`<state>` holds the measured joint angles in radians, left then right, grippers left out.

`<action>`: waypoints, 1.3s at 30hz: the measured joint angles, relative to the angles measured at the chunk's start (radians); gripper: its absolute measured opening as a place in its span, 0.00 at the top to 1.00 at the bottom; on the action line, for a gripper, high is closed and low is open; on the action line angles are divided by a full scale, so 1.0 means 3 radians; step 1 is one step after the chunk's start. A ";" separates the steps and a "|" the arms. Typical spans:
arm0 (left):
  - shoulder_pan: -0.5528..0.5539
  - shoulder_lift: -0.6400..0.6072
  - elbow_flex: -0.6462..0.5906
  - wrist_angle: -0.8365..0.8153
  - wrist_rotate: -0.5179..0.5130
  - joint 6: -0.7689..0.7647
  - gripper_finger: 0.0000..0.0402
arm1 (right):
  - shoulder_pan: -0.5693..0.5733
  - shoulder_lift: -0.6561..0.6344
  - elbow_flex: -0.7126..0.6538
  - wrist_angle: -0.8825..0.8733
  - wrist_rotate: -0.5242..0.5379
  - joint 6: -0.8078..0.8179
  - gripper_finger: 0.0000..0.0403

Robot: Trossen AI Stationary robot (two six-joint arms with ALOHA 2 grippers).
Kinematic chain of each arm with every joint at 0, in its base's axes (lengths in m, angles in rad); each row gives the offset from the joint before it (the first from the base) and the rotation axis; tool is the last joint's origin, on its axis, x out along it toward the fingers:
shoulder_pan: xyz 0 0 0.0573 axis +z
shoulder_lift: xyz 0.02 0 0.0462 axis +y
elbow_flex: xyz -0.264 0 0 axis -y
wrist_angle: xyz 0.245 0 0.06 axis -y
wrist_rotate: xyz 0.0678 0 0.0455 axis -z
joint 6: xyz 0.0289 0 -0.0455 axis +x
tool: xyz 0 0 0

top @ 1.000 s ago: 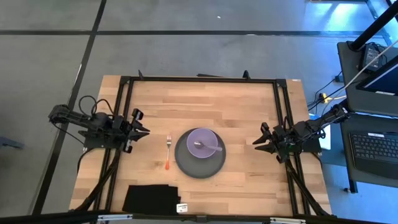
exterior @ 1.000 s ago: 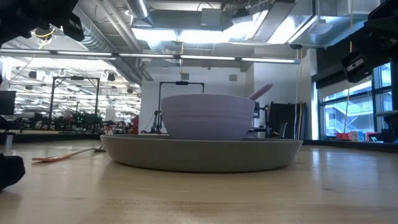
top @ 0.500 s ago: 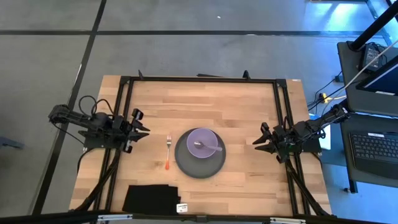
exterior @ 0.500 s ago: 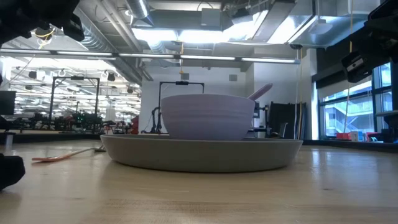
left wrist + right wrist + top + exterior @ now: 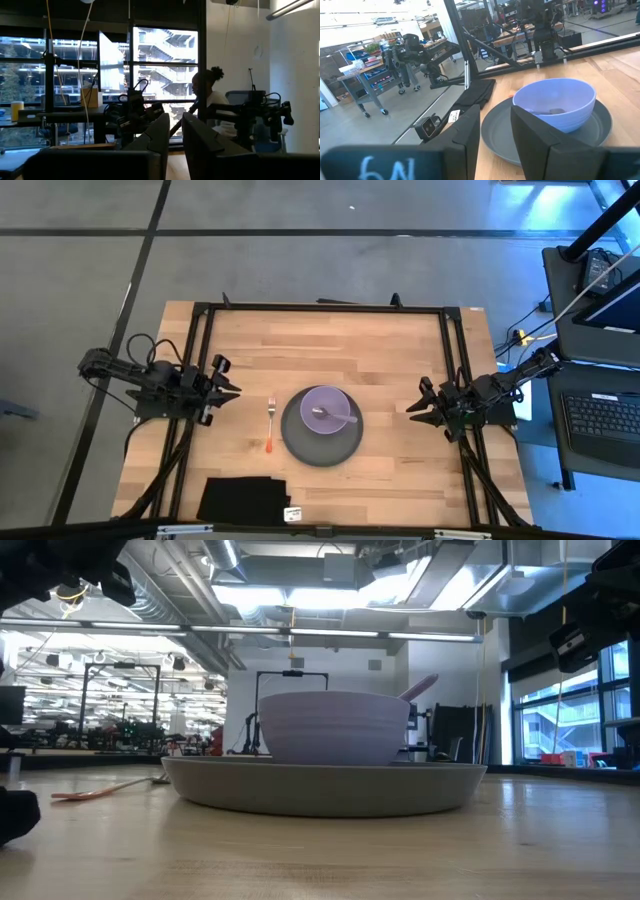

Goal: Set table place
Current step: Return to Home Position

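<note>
Nothing has moved since the earlier frames: both my arms and every piece of the setting sit exactly as they did.

At centre-left of the high view the fork [image 5: 270, 425] lies flat on the desk [image 5: 380, 350], just beside the plate [image 5: 300, 448] and apart from it. I judge it light and stiff but thin and low to the wood, so the orange handle is the place to pinch. The plate fills the middle of the frame. It looks heavy, rigid and probably breakable, so I would take it at the rim. The bowl [image 5: 308, 402] stands on it toward the upper side, smooth and likely to slide if nudged. The spoon [image 5: 335, 416] rests loose inside the bowl, handle over the edge, and would tip out easily. A black cloth [image 5: 238, 500] lies at the lower left, well apart.

My left end effector [image 5: 230, 386] hangs at the left edge of the desk, fingers slightly apart, holding and touching nothing. My right end effector [image 5: 415, 408] hangs at the right edge, fingers spread a little wider, also empty and pointed at the bowl and plate.
</note>
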<state>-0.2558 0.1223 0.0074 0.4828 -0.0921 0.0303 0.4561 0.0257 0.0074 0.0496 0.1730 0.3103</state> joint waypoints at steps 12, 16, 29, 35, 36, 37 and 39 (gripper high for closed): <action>0.0000 0.0000 0.0000 0.0000 0.0000 0.0000 0.94 | -0.0001 0.0000 0.0000 0.0000 0.0000 0.0003 0.72; 0.0000 0.0000 0.0000 0.0000 0.0001 0.0000 0.95 | -0.0001 0.0000 0.0000 0.0000 0.0000 0.0001 0.72; 0.0000 0.0000 0.0000 0.0000 0.0000 0.0000 1.00 | 0.0000 0.0000 0.0000 0.0000 0.0000 0.0000 0.72; 0.0000 0.0000 0.0000 0.0000 0.0000 0.0000 0.97 | 0.0000 0.0000 0.0000 0.0000 0.0000 0.0000 0.72; 0.0000 0.0000 0.0000 0.0000 0.0000 0.0000 0.97 | -0.0001 0.0000 0.0000 0.0000 0.0000 0.0003 0.72; 0.0000 0.0000 -0.0001 0.0000 0.0000 0.0000 0.96 | -0.0001 0.0000 0.0000 0.0000 0.0000 0.0004 0.72; 0.0000 0.0000 0.0000 0.0000 0.0000 0.0000 0.95 | -0.0001 0.0000 0.0000 0.0000 0.0000 0.0000 0.72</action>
<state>-0.2558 0.1222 0.0074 0.4828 -0.0920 0.0303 0.4559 0.0257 0.0074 0.0498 0.1730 0.3103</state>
